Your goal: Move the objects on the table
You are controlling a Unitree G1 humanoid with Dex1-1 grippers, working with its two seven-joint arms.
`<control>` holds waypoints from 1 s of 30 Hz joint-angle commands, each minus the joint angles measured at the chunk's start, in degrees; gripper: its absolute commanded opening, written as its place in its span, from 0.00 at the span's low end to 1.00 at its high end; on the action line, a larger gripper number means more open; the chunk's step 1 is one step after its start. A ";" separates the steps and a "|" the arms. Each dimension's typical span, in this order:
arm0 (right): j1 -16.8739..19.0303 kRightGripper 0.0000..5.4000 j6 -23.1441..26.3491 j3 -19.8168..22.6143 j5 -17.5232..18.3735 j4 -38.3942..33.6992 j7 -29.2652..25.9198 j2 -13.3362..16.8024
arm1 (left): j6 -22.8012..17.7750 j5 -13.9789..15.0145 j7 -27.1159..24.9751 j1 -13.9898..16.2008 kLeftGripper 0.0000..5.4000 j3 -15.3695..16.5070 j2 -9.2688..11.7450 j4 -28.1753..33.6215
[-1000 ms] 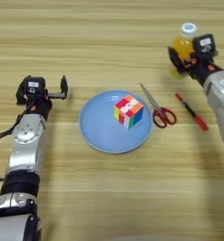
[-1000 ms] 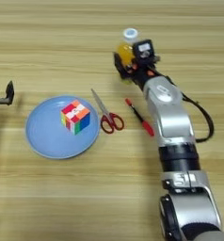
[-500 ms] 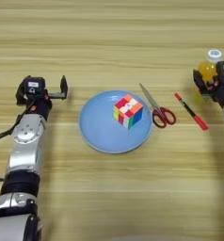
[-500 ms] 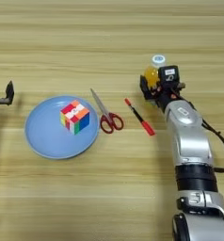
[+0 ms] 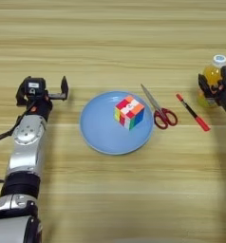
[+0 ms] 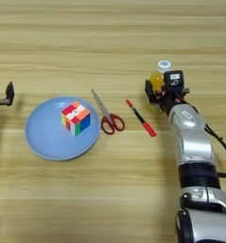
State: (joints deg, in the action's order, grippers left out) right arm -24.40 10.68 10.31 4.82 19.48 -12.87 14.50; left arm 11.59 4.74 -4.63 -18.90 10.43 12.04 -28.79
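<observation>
— What do you see through the left eye?

— A round light-blue plate [image 5: 98, 137] sits on the light-brown wooden tabletop [image 5: 110, 42], with a multicoloured puzzle cube [image 5: 129, 112] lying on its right half. Just right of the plate, touching or nearly touching its rim, lie red-handled scissors [image 5: 158, 110], blades pointing up and away. Further right of the plate is a thin red pen [image 5: 193, 112], lying slantwise and apart from the scissors. Well left of the plate the left gripper [image 5: 43, 92] rests low over the wood, its black fingers [image 5: 64, 87] spread apart with nothing between them. At the far right edge the right gripper [image 5: 212, 88] has its fingers closed around a small orange-drink bottle with a white cap [image 5: 211, 78].

— And through the right eye?

— Same layout, only more of the right arm shows. The bottle stands upright, well right of the plate and beyond the pen, clamped by the right gripper, and the grey forearm [image 6: 193, 142] runs down from it to the bottom edge. Only one finger of the left gripper peeks in, left of the plate.
</observation>
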 commanded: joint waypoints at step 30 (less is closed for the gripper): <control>0.46 0.99 -4.12 3.23 3.39 -16.32 2.81 1.80 | -0.40 -0.32 0.11 -0.57 1.00 -0.12 0.24 -0.87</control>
State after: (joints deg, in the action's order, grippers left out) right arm -24.73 5.98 12.22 7.34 6.42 -10.56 15.41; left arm 11.61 4.73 -4.64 -18.94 10.44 12.04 -29.20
